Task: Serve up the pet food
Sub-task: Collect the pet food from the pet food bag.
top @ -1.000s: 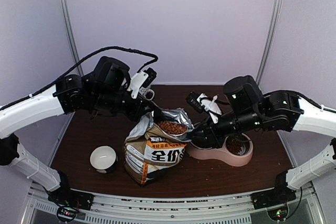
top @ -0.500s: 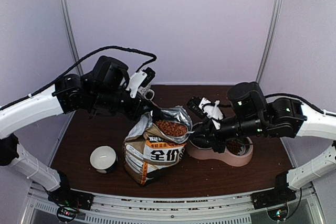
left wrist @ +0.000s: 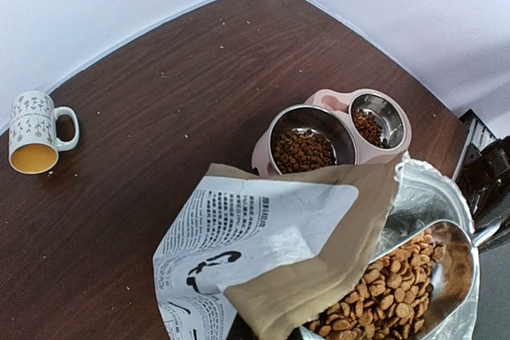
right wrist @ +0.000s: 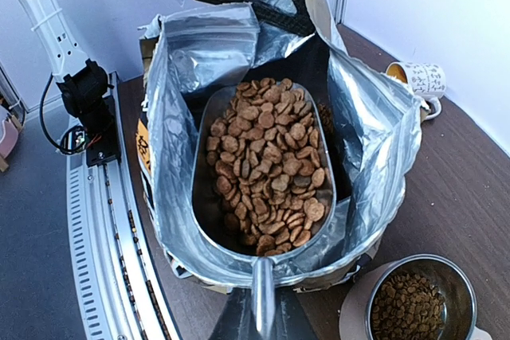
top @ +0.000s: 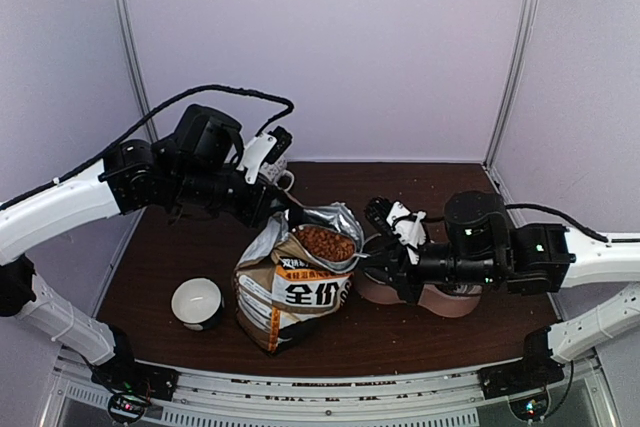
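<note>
Lab booth: white panel walls (top: 330, 47), aluminium posts (top: 512, 57).

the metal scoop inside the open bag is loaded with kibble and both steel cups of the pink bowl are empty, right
Not empty: the left wrist view shows the larger steel cup and the smaller steel cup of the pink bowl both holding kibble. The rest is right: the metal scoop inside the open bag is loaded with kibble.

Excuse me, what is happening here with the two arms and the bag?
The left pincer holds open the rim of the bag. The right pincer grips a metal scoop, heaped with pet food, inside the bag mouth. The pink double bowl nearby has kibble in both cups; this scoopful is not yet poured.
</note>
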